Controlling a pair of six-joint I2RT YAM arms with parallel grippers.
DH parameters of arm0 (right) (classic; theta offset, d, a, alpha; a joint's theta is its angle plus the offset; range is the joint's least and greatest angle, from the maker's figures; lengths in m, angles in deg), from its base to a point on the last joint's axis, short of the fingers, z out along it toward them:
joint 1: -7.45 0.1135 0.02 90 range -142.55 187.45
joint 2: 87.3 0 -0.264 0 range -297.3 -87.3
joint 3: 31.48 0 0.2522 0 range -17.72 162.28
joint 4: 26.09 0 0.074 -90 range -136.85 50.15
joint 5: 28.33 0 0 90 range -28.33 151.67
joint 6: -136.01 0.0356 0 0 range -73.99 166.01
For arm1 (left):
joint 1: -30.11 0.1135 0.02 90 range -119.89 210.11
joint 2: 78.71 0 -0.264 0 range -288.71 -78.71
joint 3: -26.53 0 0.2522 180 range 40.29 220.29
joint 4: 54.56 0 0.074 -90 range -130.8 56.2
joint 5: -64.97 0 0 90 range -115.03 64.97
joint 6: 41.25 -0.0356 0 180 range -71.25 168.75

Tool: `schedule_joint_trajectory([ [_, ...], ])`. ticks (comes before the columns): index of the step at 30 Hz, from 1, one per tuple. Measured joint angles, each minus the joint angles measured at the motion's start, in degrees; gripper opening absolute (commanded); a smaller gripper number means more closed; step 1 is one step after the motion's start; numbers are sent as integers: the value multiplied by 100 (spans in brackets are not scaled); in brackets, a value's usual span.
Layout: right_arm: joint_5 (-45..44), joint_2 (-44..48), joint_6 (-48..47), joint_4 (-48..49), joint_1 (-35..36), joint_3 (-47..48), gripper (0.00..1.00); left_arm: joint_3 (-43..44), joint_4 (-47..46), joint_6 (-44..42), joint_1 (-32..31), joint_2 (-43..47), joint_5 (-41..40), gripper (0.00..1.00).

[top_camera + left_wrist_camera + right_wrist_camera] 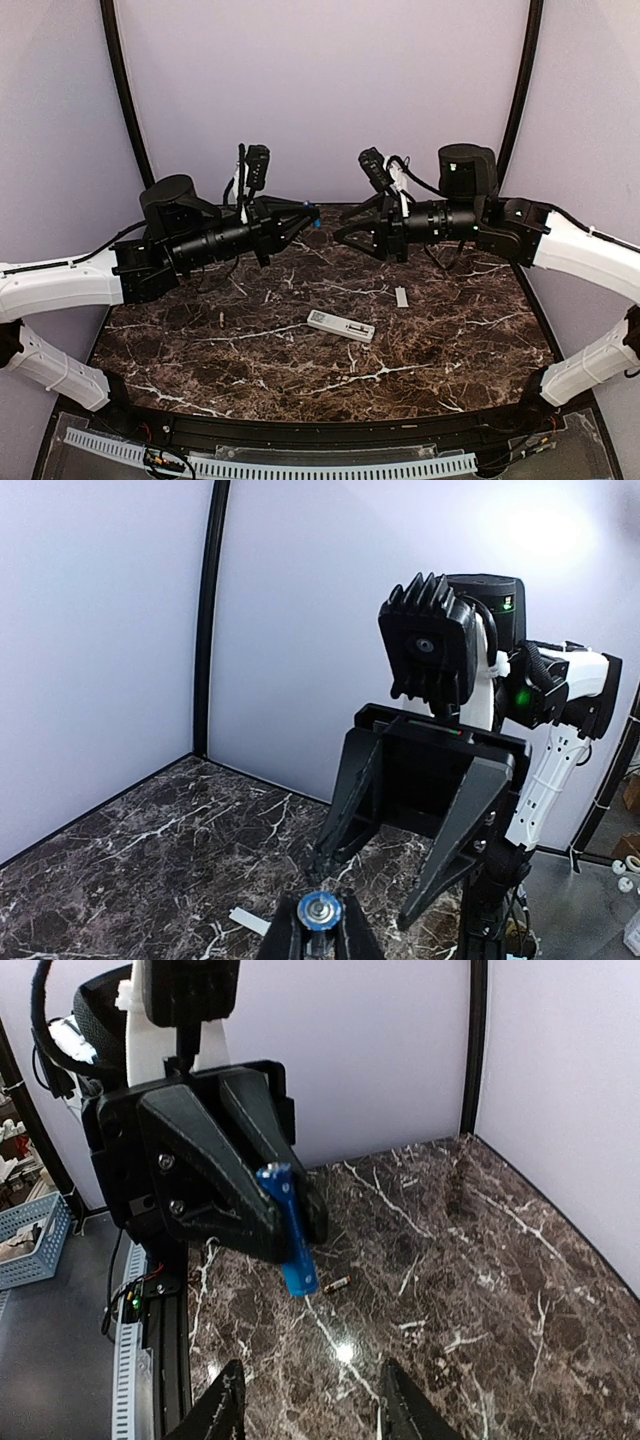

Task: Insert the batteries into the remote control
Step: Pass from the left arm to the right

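Observation:
My left gripper point(312, 213) is raised over the back middle of the table and is shut on a blue battery point(288, 1230). The battery's metallic end faces the left wrist camera point(320, 912). My right gripper point(338, 232) faces it tip to tip a short way off, with its jaws wide apart and empty point(305, 1400). The white remote control point(340, 326) lies flat mid-table, below and nearer than both grippers. A second tiny cylinder point(336, 1284), brownish here, lies on the table toward the left point(220, 321).
A small flat pale grey cover piece point(401, 297) lies to the right of the remote. A pale flat strip point(250, 920) shows on the marble below the left gripper. Pale walls and black corner posts close in the back and sides. A blue basket point(30, 1235) stands off the table.

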Motion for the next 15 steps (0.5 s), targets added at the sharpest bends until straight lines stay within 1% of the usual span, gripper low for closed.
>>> schedule_joint_trajectory([
  [7, -11, -114, -90, 1141, 68, -210, 40, 2, -125, 223, 0, -55, 317, 0],
  [13, 133, -407, -101, 1493, 133, -210, 39, 2, -122, 308, 11, -114, 380, 0],
  [15, 177, -455, -107, 1504, 162, -210, 34, 2, -125, 323, 11, -114, 380, 0],
])
